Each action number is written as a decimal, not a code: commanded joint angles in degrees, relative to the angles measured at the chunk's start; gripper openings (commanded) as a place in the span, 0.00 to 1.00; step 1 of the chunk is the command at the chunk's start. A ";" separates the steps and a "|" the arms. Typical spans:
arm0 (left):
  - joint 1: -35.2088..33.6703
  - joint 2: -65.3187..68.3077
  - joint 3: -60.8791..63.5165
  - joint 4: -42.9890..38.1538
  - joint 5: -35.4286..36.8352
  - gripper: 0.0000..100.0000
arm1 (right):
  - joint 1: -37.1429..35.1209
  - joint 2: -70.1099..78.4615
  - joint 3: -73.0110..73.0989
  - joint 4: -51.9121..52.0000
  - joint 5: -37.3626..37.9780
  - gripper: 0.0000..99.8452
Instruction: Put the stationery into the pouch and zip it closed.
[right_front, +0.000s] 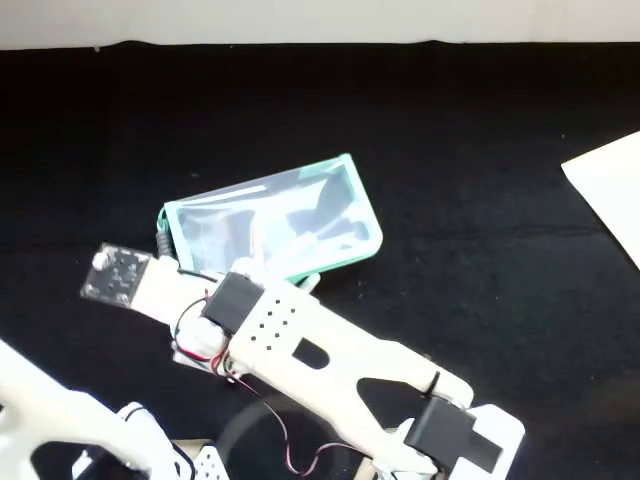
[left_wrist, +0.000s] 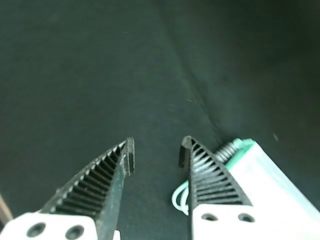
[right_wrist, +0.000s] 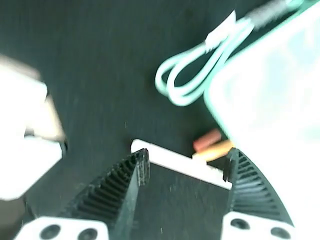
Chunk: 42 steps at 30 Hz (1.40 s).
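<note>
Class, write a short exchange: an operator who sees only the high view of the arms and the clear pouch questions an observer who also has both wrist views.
Operator: An arm hides the pouch's near edge. Any stationery outside it?
Observer: Yes. A flat white piece lies on the table beside the pouch, just past the open right gripper's fingertips.
Operator: And the left gripper?
Observer: Open, with nothing between its fingers.
</note>
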 joint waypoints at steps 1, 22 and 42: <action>-4.53 0.48 -1.27 -0.09 0.53 0.18 | 0.22 1.36 -0.75 -6.20 -6.07 0.25; -15.96 0.13 18.59 -10.37 0.26 0.18 | 0.40 23.43 -1.71 -27.21 -21.01 0.25; -15.87 0.13 18.68 -9.93 0.26 0.18 | -1.89 23.69 -12.53 -17.36 -38.24 0.25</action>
